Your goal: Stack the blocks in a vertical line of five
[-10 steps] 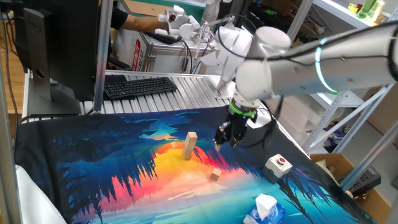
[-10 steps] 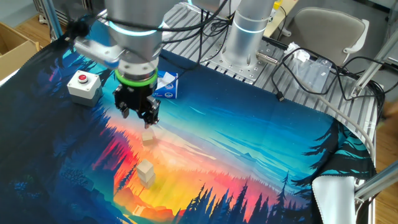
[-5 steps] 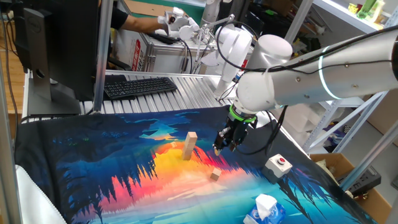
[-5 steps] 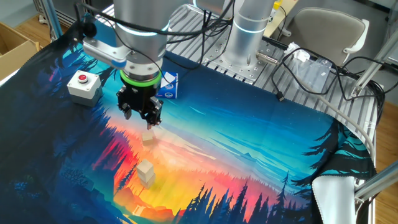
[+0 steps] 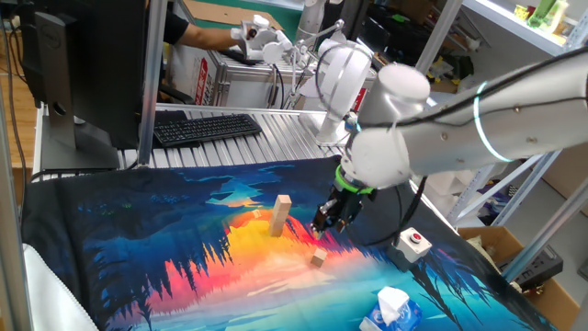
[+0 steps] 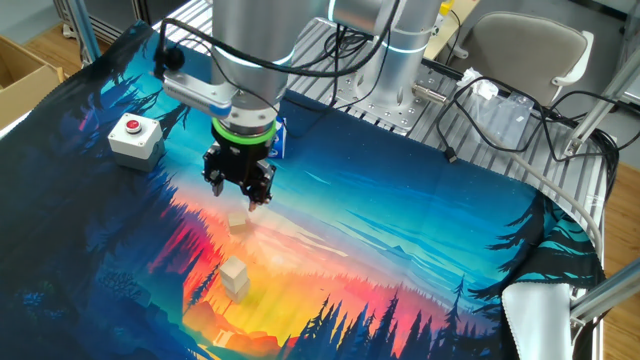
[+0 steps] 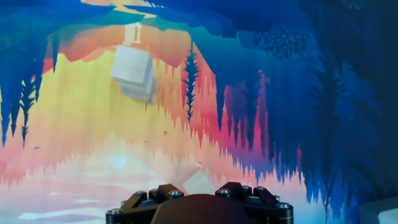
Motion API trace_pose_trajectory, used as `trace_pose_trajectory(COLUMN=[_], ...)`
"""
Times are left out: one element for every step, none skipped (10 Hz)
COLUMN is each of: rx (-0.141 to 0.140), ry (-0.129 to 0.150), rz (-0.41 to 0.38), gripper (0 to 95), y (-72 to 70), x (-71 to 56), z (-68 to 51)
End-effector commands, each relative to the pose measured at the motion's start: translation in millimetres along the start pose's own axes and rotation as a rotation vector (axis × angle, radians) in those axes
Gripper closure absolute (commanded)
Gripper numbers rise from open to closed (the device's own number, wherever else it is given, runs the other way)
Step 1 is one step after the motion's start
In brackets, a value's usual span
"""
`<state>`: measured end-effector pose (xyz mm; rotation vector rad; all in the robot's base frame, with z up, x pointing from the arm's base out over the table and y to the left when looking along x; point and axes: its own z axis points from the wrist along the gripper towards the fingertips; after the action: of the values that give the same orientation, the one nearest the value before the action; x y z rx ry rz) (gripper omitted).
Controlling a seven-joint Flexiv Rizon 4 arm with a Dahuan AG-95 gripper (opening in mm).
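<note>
gripper dropping toward the lone block, closer than a second ago | jaws part-open, holding nothing | stack standing upright on the tabletop, apart from it | judging: pick of last block coming up, stack unfinished

Mat open around the gripper. Block stack stands mid-mat, near it; white button box and blue-and-white carton sit toward the mat's edge.
</note>
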<state>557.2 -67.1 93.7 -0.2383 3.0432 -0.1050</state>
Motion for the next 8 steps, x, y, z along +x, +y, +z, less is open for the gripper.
trace_pose_trajectory(rx=[-0.011, -0.012, -0.013, -0.014, -0.014, -0.017, -0.02, -0.023], ry=[0.001, 0.0, -0.002, -0.005, -0.01, -0.01, -0.01, -0.013], rz=[-0.039, -0.045, -0.051, -0.051, -0.057, -0.063, -0.071, -0.077], gripper=[38.0, 38.0, 38.0, 38.0, 38.0, 38.0, 38.0, 38.0], y=[1.9, 3.4, 4.9, 5.6, 5.8, 5.5, 5.6, 5.8], x=[-2.5, -2.3, -2.2, -2.4, -3.3, -4.3, -4.9, -4.7], z=[6.1, 10.9, 17.3, 21.3, 29.9, 35.9, 42.2, 46.5])
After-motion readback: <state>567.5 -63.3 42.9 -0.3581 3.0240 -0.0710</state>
